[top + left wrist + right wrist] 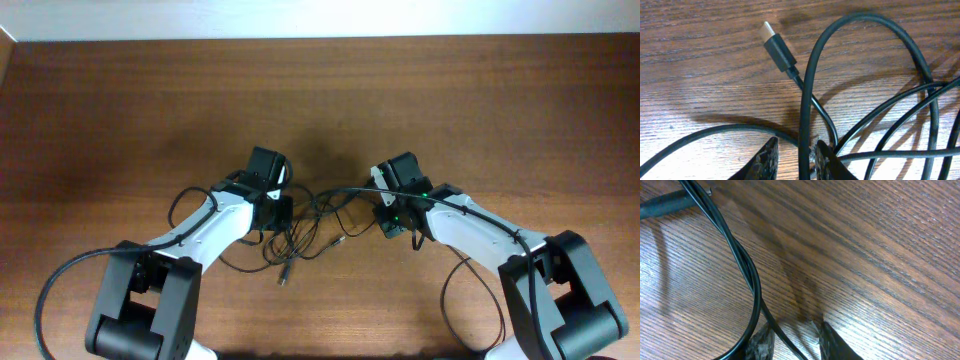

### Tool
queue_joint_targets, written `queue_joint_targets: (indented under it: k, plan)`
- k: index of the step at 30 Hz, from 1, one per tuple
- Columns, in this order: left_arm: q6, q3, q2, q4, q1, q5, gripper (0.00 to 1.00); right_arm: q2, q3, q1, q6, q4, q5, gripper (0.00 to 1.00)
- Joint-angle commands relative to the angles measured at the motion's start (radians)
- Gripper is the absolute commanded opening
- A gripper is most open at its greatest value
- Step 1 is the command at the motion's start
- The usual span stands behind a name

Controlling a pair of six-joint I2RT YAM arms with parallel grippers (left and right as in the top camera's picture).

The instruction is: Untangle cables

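**A:** Where do the cables (310, 228) lie, and what has hold of them?

**B:** They lie in a loose knot on the worktop (120, 110), between the two claws. The left claw (797, 161) is parted only narrowly. A thick cord (805, 100) rises through the gap but doesn't look pinched at the tips. The right claw (792, 342) stands wider, with a thin cord (752, 280) crossing the gap close to one finger, also loose.

**A:** So how should the step be done?

**B:** I'd close each claw on a single cord and no more, then draw the two apart slowly. A plug (779, 49) lies free ahead of the left claw, beyond its tips, so that strand is probably the easiest to trace out. Several cords cross beside the left claw, and a quick pull there would likely tighten the knot.

**A:** And the surface?

**B:** It's dark brown wood grain, flat and fairly smooth, so cords should slide rather than catch. A pale wall (300, 18) runs along the far edge, and nothing else of the room shows.
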Motion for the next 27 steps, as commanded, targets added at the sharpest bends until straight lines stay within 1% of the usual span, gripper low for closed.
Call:
queue_joint_targets:
  k: [1, 2, 3, 6, 9, 10, 11, 12, 13, 14, 15, 16, 17, 18, 20, 22, 24, 27]
  plan:
    - [0.019, 0.006, 0.012, -0.007, 0.002, -0.011, 0.23, 0.041, -0.013, -0.008, -0.008, -0.007, 0.006, 0.3]
    - [0.019, 0.006, 0.012, -0.007, 0.002, -0.014, 0.23, 0.041, -0.013, -0.008, -0.008, -0.007, 0.006, 0.3]
    - [0.019, 0.006, 0.012, -0.005, 0.002, -0.013, 0.22, 0.041, -0.013, -0.008, -0.009, 0.005, 0.007, 0.34]
    - [0.019, 0.006, 0.012, 0.0, 0.002, -0.013, 0.21, 0.041, -0.013, -0.008, -0.03, 0.065, 0.006, 0.34]
    - [0.019, 0.006, 0.012, 0.0, 0.002, -0.013, 0.2, 0.041, -0.013, -0.008, -0.179, 0.106, -0.112, 0.34]
    - [0.019, 0.006, 0.012, 0.0, 0.002, -0.013, 0.19, 0.041, -0.013, -0.008, -0.193, 0.108, -0.122, 0.32]
    - [0.019, 0.006, 0.012, 0.0, 0.002, -0.013, 0.17, 0.041, -0.013, -0.008, -0.195, 0.108, -0.122, 0.07]
    - [0.019, 0.006, 0.012, 0.0, 0.002, -0.013, 0.13, 0.041, -0.013, -0.008, -0.195, 0.107, -0.122, 0.04]
    - [0.019, 0.006, 0.012, 0.0, 0.002, -0.014, 0.11, 0.041, -0.013, -0.008, -0.195, 0.105, -0.122, 0.04]
    - [0.019, 0.006, 0.012, -0.001, 0.002, -0.032, 0.04, 0.041, -0.013, -0.008, -0.195, 0.098, -0.121, 0.04]
    - [0.014, 0.006, 0.012, -0.002, 0.002, -0.069, 0.01, 0.041, -0.013, -0.008, -0.195, 0.09, -0.121, 0.04]
    - [-0.017, 0.006, 0.012, -0.004, 0.003, -0.095, 0.01, 0.033, -0.008, -0.01, -0.168, 0.067, -0.117, 0.04]
    - [-0.054, 0.006, 0.012, -0.012, 0.018, -0.113, 0.0, 0.012, 0.005, -0.015, -0.134, 0.028, -0.114, 0.04]
    - [-0.063, 0.006, 0.012, -0.021, 0.036, -0.113, 0.0, -0.022, 0.021, -0.026, -0.103, -0.016, -0.118, 0.04]
    - [-0.128, 0.006, 0.012, -0.051, 0.095, -0.112, 0.0, -0.115, 0.038, -0.069, -0.021, -0.082, -0.127, 0.04]
    - [-0.168, 0.003, 0.012, -0.07, 0.166, -0.112, 0.0, -0.238, 0.038, -0.143, -0.017, -0.167, -0.183, 0.04]
    - [-0.22, -0.011, 0.012, -0.078, 0.214, -0.113, 0.0, -0.322, 0.038, -0.22, -0.017, -0.232, -0.246, 0.04]
    - [-0.304, -0.032, 0.012, -0.077, 0.279, -0.112, 0.0, -0.438, 0.038, -0.353, -0.017, -0.284, -0.324, 0.04]
